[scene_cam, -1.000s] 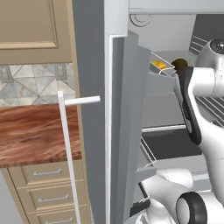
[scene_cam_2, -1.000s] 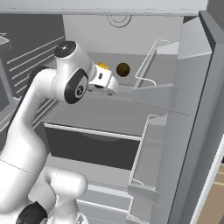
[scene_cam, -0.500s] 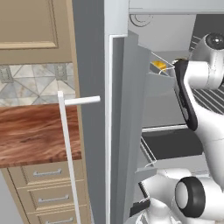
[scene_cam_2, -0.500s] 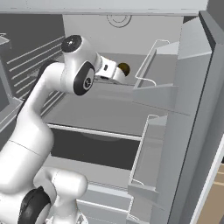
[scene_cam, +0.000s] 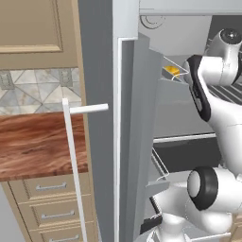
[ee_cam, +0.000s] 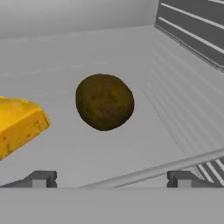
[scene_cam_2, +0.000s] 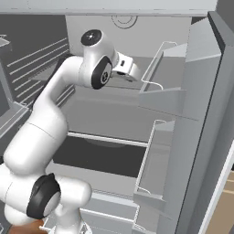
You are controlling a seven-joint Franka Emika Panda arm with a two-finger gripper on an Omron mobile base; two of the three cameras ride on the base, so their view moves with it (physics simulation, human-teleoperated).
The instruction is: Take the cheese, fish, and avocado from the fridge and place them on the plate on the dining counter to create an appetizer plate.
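On a grey shelf inside the open fridge [scene_cam: 134,142], the dark brown avocado [ee_cam: 104,101] lies straight ahead of my gripper [ee_cam: 111,179]. The yellow-orange cheese [ee_cam: 19,124] sits just left of it, apart from it. My gripper is open, its two fingertips [ee_cam: 41,178] low at either side with nothing between them, a short way in front of the avocado. In the left base view the cheese [scene_cam: 171,71] peeks out beside my forearm. In the right base view my hand [scene_cam_2: 127,67] reaches onto the upper shelf. The fish, the plate and the dining counter are out of view.
A wire shelf rail [ee_cam: 157,168] crosses just ahead of the fingertips. Door bins [scene_cam_2: 160,87] stand right of my hand. The fridge door's white bar handle [scene_cam: 71,160] juts out over a wood-grain counter [scene_cam: 38,146] with drawers.
My arm has stretched deeper into the fridge; the hand has moved onto the upper shelf, toward the avocado and cheese. The jaws stayed open.
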